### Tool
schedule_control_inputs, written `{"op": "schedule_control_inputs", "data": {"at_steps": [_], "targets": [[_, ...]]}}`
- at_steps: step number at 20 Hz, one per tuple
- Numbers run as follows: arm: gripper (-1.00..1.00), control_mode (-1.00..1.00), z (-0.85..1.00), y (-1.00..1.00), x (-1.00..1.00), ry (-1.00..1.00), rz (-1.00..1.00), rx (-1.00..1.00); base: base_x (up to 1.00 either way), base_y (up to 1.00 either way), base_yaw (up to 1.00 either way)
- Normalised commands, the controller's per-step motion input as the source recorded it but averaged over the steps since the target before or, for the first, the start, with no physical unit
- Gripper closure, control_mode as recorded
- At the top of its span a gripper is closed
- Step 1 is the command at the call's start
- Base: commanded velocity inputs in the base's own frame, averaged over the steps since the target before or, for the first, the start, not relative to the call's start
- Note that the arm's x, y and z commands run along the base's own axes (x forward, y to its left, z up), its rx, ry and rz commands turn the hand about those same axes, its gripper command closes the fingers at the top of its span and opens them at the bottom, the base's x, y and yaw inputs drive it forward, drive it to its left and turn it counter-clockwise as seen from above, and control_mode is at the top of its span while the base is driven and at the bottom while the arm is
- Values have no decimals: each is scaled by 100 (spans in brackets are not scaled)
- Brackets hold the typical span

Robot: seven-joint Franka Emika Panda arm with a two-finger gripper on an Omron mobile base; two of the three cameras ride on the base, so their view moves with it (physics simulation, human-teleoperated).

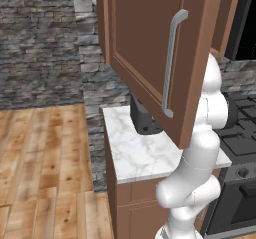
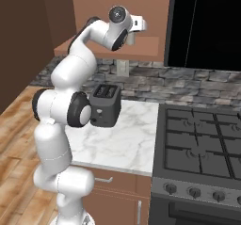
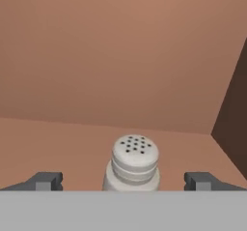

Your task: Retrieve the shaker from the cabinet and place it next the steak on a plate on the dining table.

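Note:
The shaker [image 3: 134, 163], small and pale grey with a perforated rounded top, stands upright on the brown shelf inside the cabinet [image 3: 120, 61]. My gripper [image 3: 124, 181] is open, with one fingertip on each side of the shaker and a wide gap to both. The cabinet's door [image 1: 145, 48], with its long silver handle [image 1: 172, 63], is swung open. In the right base view my hand [image 2: 134, 25] reaches into the cabinet above the counter. The steak, the plate and the dining table are out of view.
A dark toaster [image 2: 106, 105] sits on the small marble counter [image 2: 117, 144] below the cabinet. A black stove [image 2: 202, 144] adjoins the counter on the right. The open door [image 1: 190, 108] hangs close beside my arm. The cabinet's dark side wall [image 3: 234, 123] stands to the shaker's right.

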Motion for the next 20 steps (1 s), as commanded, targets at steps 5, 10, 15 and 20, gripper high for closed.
{"op": "schedule_control_inputs", "data": {"at_steps": [5,10,15,20], "targets": [[-100,-100,-8,-14,34,0,0,0,0,0,0],[100,-100,-9,-1,31,0,0,0,0,0,0],[100,-100,-2,0,7,4,0,0,0,0,0],[100,-100,0,0,-20,3,0,0,0,0,0]]}}
